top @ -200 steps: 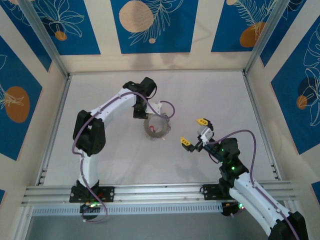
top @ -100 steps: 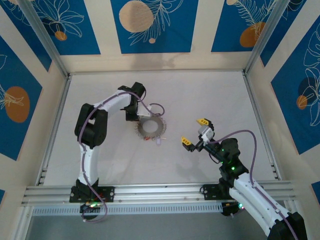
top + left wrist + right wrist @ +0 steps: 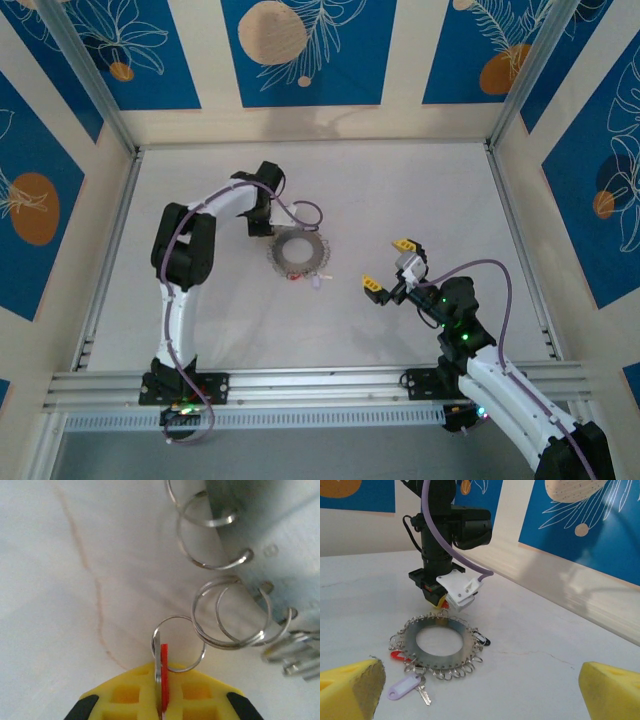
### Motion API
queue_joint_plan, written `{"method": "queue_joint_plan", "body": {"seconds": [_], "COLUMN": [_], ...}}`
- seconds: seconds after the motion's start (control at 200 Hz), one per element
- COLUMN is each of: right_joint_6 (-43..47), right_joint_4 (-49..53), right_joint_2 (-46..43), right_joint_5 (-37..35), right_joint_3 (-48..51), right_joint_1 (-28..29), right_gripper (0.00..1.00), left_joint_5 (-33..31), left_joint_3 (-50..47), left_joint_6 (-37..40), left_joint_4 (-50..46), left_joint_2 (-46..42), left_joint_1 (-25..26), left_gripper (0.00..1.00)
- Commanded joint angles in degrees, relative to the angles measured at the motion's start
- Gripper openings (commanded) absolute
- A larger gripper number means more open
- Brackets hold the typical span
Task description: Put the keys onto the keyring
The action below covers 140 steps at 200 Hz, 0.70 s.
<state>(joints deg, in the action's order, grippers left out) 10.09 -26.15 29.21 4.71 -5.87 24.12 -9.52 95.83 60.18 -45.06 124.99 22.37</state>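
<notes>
The keyring point(image 3: 298, 252) lies flat on the table, a grey plate point(image 3: 465, 646) with split rings round its rim. At its far-left edge my left gripper point(image 3: 262, 226) points down, its yellow fingers point(image 3: 200, 697) shut on a red-headed key point(image 3: 164, 672). That key's small ring point(image 3: 178, 643) overlaps one of the plate's split rings point(image 3: 230, 612); whether they are linked I cannot tell. A red tag point(image 3: 396, 655), a pale-tagged key point(image 3: 406, 686) and a dark-headed key point(image 3: 484, 641) hang on the rim. My right gripper point(image 3: 387, 264) stands open to the right, nothing between its pads point(image 3: 351, 689).
White tabletop point(image 3: 420, 190) with aluminium rails point(image 3: 310, 382) along the near edge and sides. The left arm's purple cable point(image 3: 305, 210) loops just behind the keyring. Blue patterned walls surround the table.
The keyring went from tilted up off the table to lying flat. My left gripper moved down and slightly left with it, staying at its rim. The right arm has not moved.
</notes>
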Motion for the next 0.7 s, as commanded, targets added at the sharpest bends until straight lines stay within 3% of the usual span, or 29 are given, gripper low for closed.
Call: {"method": "queue_joint_plan", "body": {"seconds": [0.0,0.12,0.22,0.345,0.355,0.38,0.395,0.58,0.695], "right_joint_6": [-0.4,-0.3,0.0,0.1,0.0,-0.4,-0.5,-0.9,-2.5], "right_joint_4": [-1.1,0.3,-0.2,0.8,0.5,-0.3,-0.6,1.2,2.0], "right_joint_2": [0.5,0.0,0.5,-0.6,-0.6,-0.5,-0.5,-2.2,-3.0], "right_joint_5": [0.3,-0.4,-0.4,-2.1,-2.4,-3.1,-3.4,-8.3,-14.2], "right_joint_3": [0.3,0.2,0.2,0.4,0.6,0.9,1.1,1.3,1.8], "right_joint_1": [-0.3,-0.3,-0.3,-0.3,-0.3,-0.4,-0.4,-0.5,-1.2], "right_gripper": [0.99,0.99,0.99,0.99,0.99,0.99,0.99,0.99,0.99], "left_joint_5": [-2.0,-3.3,-6.8,-5.8,-5.5,-4.2,-3.5,6.9,6.6], "left_joint_3": [0.7,1.9,3.6,3.3,3.1,2.3,1.9,-9.2,-22.2], "left_joint_6": [0.8,-1.1,-6.8,-15.2,-15.9,-17.4,-18.5,-32.9,-38.5], "left_joint_4": [2.7,4.9,6.2,9.2,9.5,10.4,11.0,22.6,34.3], "left_joint_2": [4.0,5.5,6.4,3.7,3.2,2.0,1.2,-12.9,-26.0], "left_joint_1": [-1.5,-2.3,-3.2,-5.2,-5.4,-5.8,-6.2,-11.5,-12.3], "left_gripper": [0.06,0.1,0.28,0.39,0.48,0.93,0.99,1.0,1.0]}}
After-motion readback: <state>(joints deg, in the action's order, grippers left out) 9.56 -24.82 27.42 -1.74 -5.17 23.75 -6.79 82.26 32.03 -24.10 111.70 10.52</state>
